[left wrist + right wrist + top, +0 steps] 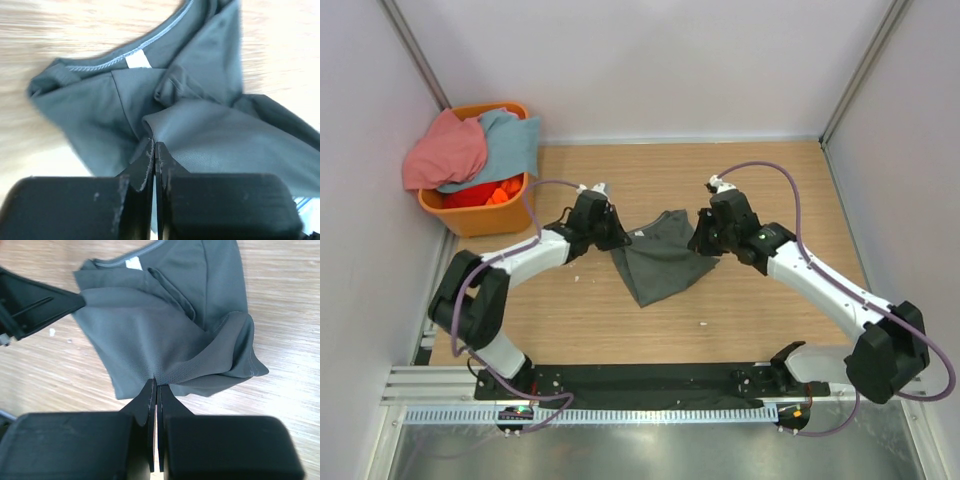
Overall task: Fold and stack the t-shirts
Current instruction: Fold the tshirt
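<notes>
At the middle of the light wooden table (770, 180), the left gripper (153, 145) and right gripper (155, 382) each clamp a fold of the one crumpled dark grey cloth t-shirt (660, 262), its white neck label (137, 61) too blurred to read. At the table's far left corner, an orange plastic basket (485, 218) holds one salmon-pink shirt (445, 150) and one light blue shirt (515, 140)

Arms: white shells with bulky black joints on both the left arm (525, 258) and the right arm (815, 280)
Cables: a thin purple cable (760, 164) loops along each arm
Grippers: left gripper (153, 145) and right gripper (154, 382) are black, with flat tapered fingers scuffed pale at the edges
Light: small green light (761, 236) on the right arm
Base: long black plate (650, 378)
</notes>
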{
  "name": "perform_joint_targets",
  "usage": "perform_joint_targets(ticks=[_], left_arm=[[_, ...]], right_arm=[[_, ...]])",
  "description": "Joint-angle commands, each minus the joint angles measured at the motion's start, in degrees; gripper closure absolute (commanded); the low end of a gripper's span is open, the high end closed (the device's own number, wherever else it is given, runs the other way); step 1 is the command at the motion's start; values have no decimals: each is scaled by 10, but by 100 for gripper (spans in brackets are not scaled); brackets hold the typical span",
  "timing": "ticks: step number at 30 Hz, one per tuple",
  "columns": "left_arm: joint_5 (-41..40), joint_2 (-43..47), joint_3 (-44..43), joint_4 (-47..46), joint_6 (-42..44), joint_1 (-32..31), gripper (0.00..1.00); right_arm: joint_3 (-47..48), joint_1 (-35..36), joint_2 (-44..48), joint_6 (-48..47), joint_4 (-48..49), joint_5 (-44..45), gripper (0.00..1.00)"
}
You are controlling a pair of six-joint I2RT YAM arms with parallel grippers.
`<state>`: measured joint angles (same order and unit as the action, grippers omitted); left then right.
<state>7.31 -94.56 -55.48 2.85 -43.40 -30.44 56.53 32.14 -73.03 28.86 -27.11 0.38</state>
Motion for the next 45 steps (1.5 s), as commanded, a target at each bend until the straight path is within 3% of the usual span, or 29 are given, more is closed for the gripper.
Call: perform_joint_targets(ticks=[1, 8, 15, 21, 31, 45], left_arm=[[-56, 97, 0, 82, 7, -10, 100], [-107, 286, 37, 191, -14, -23, 100], [-135, 328, 29, 261, -14, -23, 100], [-163, 303, -4, 276, 9, -23, 100], [-199, 213, -131, 298, 56, -16, 100], [-154, 80, -245, 297, 89, 17, 100]], right_arm=[[-5, 3, 62, 13, 4, -23, 99], [-70, 34, 113, 38, 8, -37, 99], [-50, 35, 99, 32, 10, -28, 99], [11, 35, 48, 9, 4, -22, 99], [104, 29, -35, -25, -27, 37, 99], [161, -17, -123, -45, -29, 22, 99]])
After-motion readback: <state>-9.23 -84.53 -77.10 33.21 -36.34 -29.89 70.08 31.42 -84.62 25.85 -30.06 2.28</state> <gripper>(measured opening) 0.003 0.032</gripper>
